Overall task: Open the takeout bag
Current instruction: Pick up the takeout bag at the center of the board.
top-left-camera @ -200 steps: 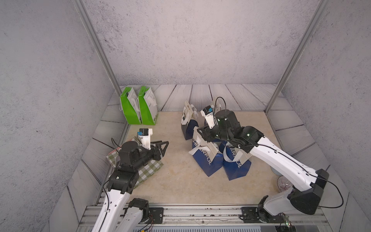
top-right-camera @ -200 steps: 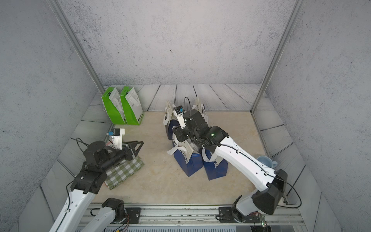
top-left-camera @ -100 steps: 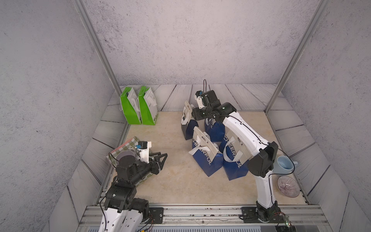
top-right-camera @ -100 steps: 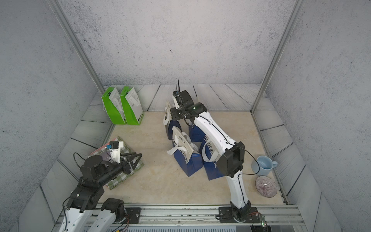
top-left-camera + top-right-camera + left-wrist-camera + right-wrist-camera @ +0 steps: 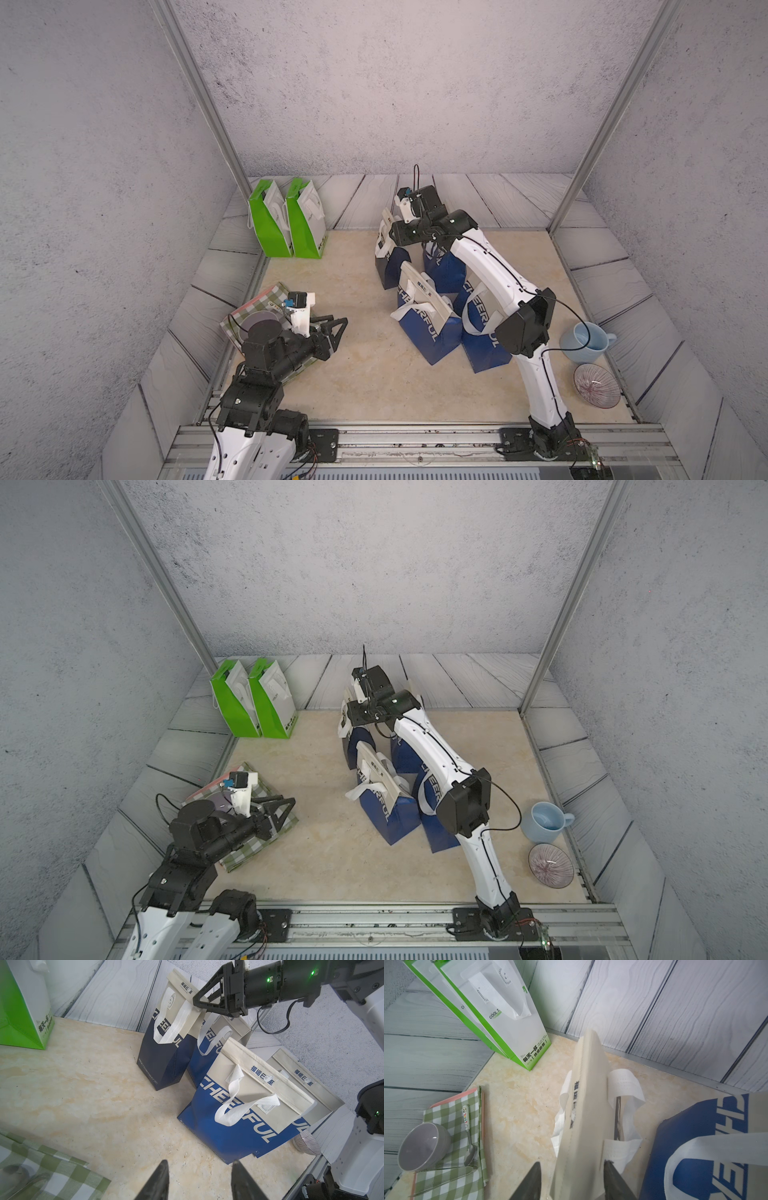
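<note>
**Right gripper astride the closed top of the rear takeout bag**

The beige tabletop (image 5: 365, 374) carries a cluster of four navy-and-cream bags (image 5: 428, 328) near its middle. Two green bags (image 5: 286, 224) stand at the far left corner, and a checked cloth (image 5: 452, 1118) with a grey bowl (image 5: 423, 1147) lies at the near left. The right arm (image 5: 490, 266) reaches over the cluster to the takeout bag (image 5: 388, 262) at its far left. This bag stands upright, with its cream top (image 5: 583, 1095) pressed flat and closed.

The right gripper (image 5: 572, 1163) straddles one end of that top with its jaws partway apart. One finger sits just beside the fabric and the other shows a clear gap, so nothing appears clamped yet. A white handle (image 5: 625, 1095) loops just beside the closer finger. The left gripper (image 5: 200, 1164) hovers high near the cloth, moderately wide and empty, well apart from the bags.

Likely failure modes:
- **Pinched mouth:** with both walls lying between the jaws, closing here would probably pinch the mouth shut rather than part it.
- **Caught handle:** if the handle loop is caught with the wall, a pull would lift or drag the whole bag.
- **No bracing:** the bag looks light and nothing braces its base, so a sideways tug could tip it against its close neighbours.
</note>
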Robot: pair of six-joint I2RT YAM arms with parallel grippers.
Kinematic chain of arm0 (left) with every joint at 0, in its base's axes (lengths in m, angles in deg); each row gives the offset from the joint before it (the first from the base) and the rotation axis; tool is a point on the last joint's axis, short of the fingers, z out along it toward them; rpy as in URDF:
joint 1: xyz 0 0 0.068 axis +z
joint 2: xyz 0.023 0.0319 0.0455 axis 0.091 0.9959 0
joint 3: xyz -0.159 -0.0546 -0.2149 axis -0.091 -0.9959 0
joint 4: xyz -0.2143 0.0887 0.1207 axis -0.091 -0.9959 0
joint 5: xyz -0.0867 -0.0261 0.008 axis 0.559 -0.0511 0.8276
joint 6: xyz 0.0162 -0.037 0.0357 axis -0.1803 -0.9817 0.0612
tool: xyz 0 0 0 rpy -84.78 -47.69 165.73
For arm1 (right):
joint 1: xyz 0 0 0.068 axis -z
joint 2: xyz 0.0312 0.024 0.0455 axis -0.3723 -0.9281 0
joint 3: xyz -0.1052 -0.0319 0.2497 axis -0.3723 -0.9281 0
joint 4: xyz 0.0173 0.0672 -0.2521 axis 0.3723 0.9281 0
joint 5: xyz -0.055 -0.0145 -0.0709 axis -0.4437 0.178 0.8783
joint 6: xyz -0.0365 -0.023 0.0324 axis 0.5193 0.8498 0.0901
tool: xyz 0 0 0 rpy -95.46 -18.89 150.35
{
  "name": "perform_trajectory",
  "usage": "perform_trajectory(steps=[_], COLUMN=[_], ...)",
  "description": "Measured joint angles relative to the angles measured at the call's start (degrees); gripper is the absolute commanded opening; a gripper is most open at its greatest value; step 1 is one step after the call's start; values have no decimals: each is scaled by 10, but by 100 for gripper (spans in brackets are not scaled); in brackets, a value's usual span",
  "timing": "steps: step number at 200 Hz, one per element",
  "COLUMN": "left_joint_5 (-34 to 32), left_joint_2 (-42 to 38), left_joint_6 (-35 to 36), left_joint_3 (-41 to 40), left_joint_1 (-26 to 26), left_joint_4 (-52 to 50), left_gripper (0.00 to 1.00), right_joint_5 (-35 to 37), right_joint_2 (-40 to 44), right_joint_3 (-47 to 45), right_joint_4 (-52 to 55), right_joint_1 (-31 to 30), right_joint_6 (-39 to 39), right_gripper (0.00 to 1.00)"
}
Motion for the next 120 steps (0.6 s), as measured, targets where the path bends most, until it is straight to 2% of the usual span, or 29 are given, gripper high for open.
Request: perform_trajectory(steps=[18,39,58,120], left_joint_5=[0,0,-1,-16], left_joint_2=[3,3,3,2], left_joint_6=[0,0,0,0], left_joint_3=[0,0,0,-1], left_joint_1=[0,0,0,0], left_joint_4=[0,0,0,0], left_gripper=[50,49,49,49], right_joint_5=[-7,-28,-51,-125], right_joint_2=[-7,-11,-11,0], right_joint_3=[10,15,15,-7], right_joint_4=[0,-3,-6,-14], right_joint_1=[1,1,2,-6], right_joint_6=[3,9,12,21], right_gripper=[23,13,0,0])
